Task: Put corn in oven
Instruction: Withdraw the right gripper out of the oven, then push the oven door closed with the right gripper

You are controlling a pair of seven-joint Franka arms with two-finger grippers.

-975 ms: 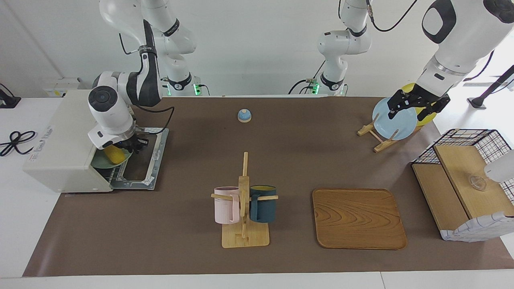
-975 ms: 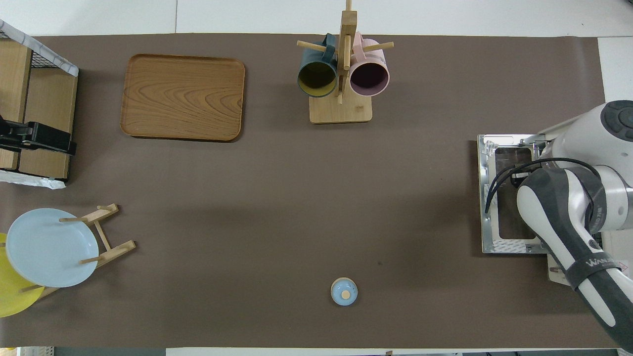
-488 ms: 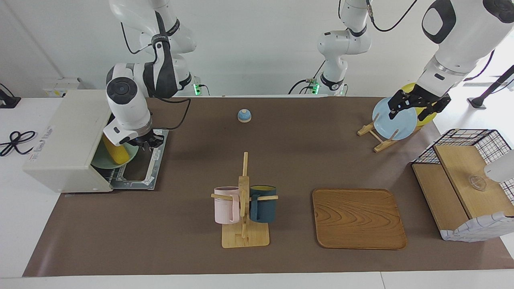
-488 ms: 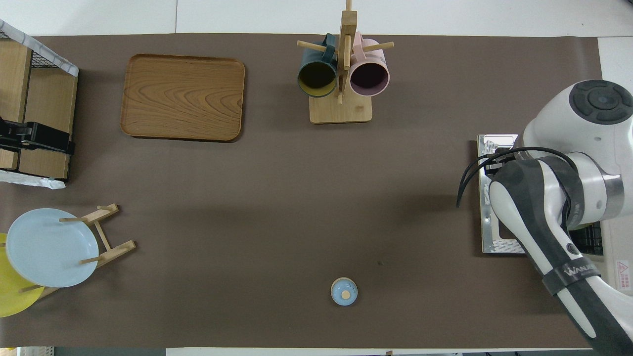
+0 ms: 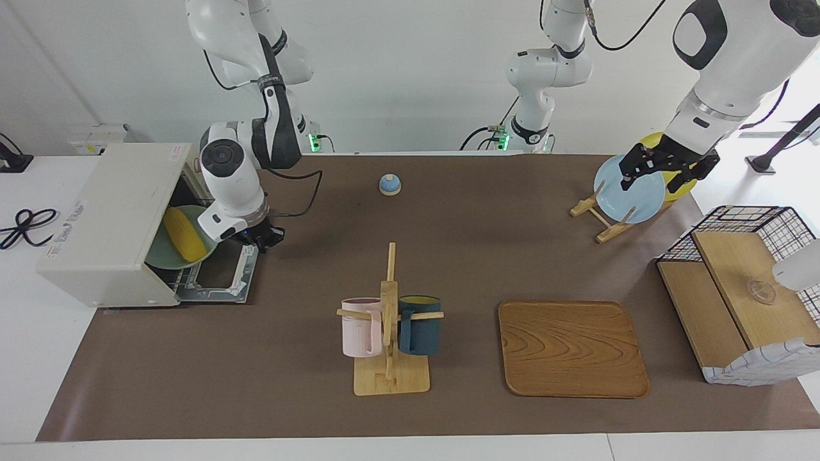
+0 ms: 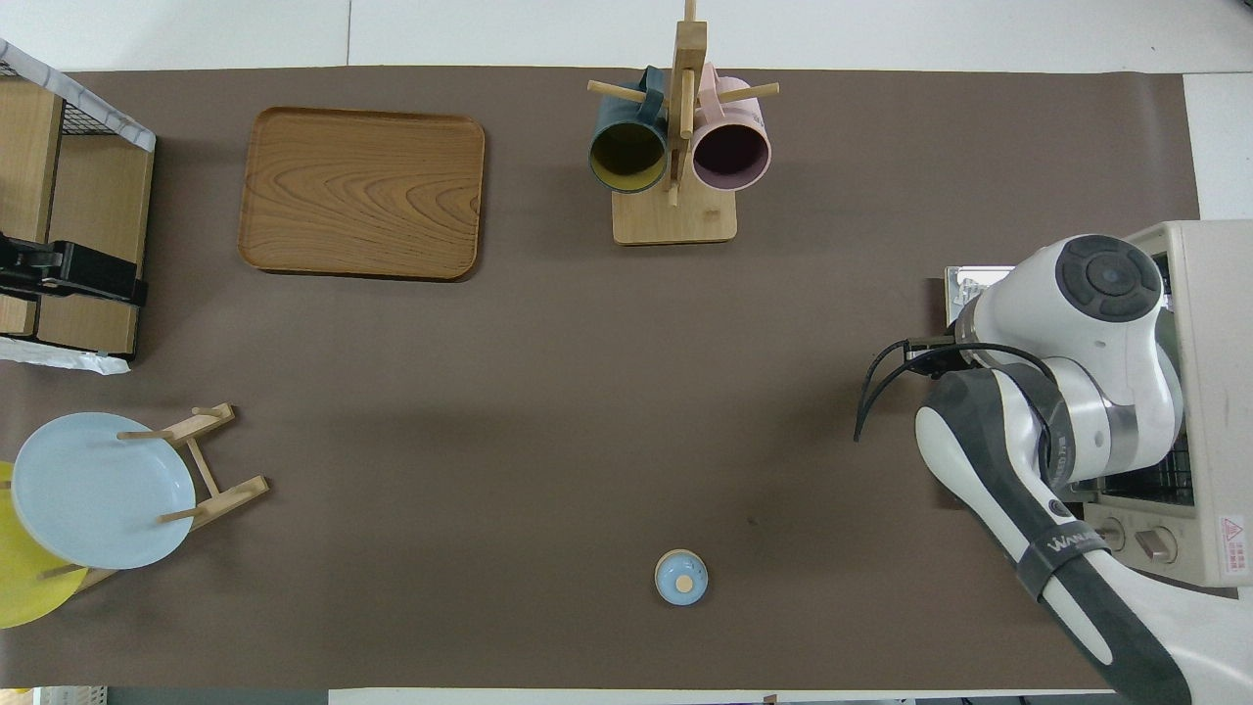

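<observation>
From the facing view, the corn (image 5: 184, 234) lies on a green plate (image 5: 168, 259) inside the oven (image 5: 109, 224). The oven sits at the right arm's end of the table, and its door (image 5: 225, 269) is flat down and open. The right gripper (image 5: 259, 237) is over the edge of the open door, just outside the oven's mouth. Its fingertips are pinched together and it holds nothing. So the corn lies from the gripper toward the inside of the oven, close by but not touching it. The corn's long way runs slantwise, with one end deeper in the oven and the other end nearer the door. The corn is bright yellow, long, and thin at the ends. I think the corn is already where it should be, and closing the door may be what is left.

The left gripper (image 5: 663, 168) is well apart, at the left arm's end of the table, near a blue plate (image 5: 631, 192) in a wooden rack (image 5: 605, 221). Its fingers are spread wide and it holds nothing. This arm waits. The right arm is much nearer the corn.

From the overhead view, the right arm (image 6: 1062, 411) covers the oven's mouth, so the corn and the right gripper are hidden. Only part of the oven (image 6: 1209, 392) and a corner of the door (image 6: 964, 289) show.
</observation>
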